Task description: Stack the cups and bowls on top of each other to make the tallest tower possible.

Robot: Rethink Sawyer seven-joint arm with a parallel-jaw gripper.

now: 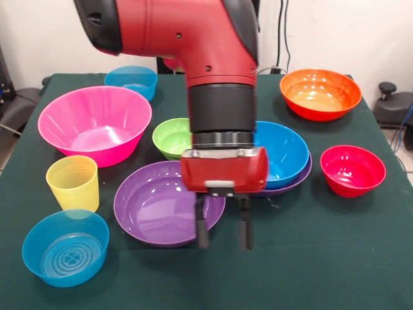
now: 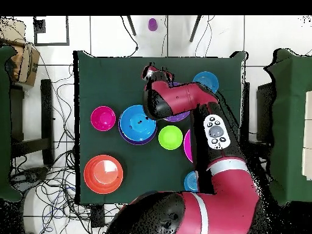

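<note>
A red robot gripper (image 1: 224, 229) with parted fingers (image 1: 202, 231) hangs beside a purple bowl (image 1: 155, 203) on a green table (image 1: 310, 258) among coloured bowls.

Robotics lab, floor cables (image 2: 42, 183), pedestal-mounted arm (image 2: 207, 183)

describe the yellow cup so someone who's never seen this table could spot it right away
Start in the front view at the large pink bowl, the biggest thing on the green cloth. Just in front of it, toward the camera, stands the ribbed translucent yellow cup, upright, with a translucent blue bowl nearer still. It is the only yellow item in view, and taller and narrower than the bowls around it.
</note>
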